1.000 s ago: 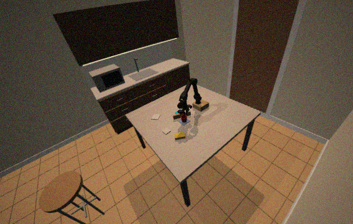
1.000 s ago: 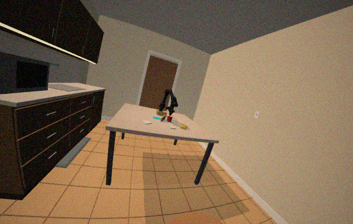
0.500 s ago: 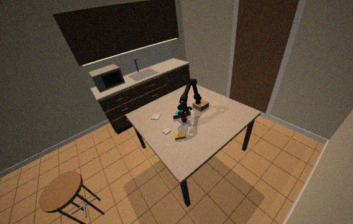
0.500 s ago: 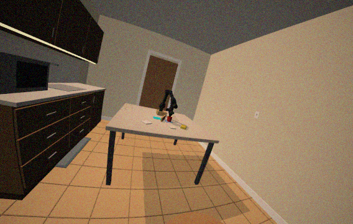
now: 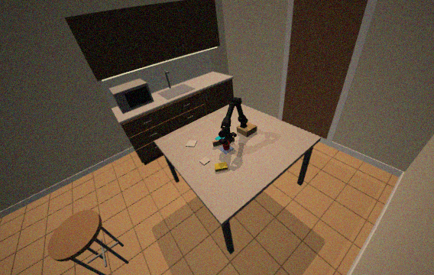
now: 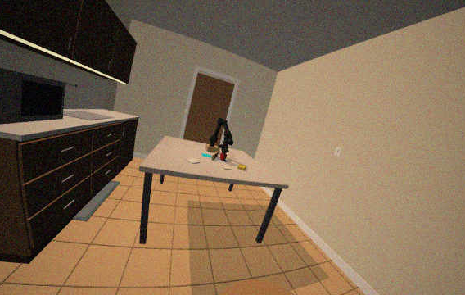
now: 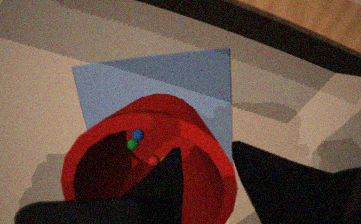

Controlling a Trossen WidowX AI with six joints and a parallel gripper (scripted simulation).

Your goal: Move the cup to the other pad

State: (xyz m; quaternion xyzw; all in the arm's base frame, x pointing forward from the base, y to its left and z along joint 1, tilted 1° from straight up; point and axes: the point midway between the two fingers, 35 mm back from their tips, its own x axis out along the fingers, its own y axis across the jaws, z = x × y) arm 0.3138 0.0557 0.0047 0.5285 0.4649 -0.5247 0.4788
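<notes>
The red cup [image 5: 226,147] [image 6: 223,157] [image 7: 153,119] stands upright on the blue pad [image 7: 131,80]. Inside it in the wrist view are a blue marble [image 7: 138,135], a green marble [image 7: 132,144], a red marble [image 7: 153,160] and a sliver of yellow. A cyan pad [image 5: 218,138] [image 6: 206,155] lies beyond the wooden barrier. My gripper [image 7: 206,151] is partly open and low at the cup. One fingertip is over the cup's mouth, the other just outside its rim, with the near wall between them and no clear grip. The cup's near side is hidden.
The wooden barrier [image 5: 217,143] [image 6: 215,156] [image 7: 331,22] stands close beside the blue pad, between it and the cyan pad. A yellow block [image 5: 221,166] [image 6: 241,167] and two pale flat squares [image 5: 191,143] [image 5: 205,160] lie on the table. The arm's base stands on a wooden box [image 5: 247,130].
</notes>
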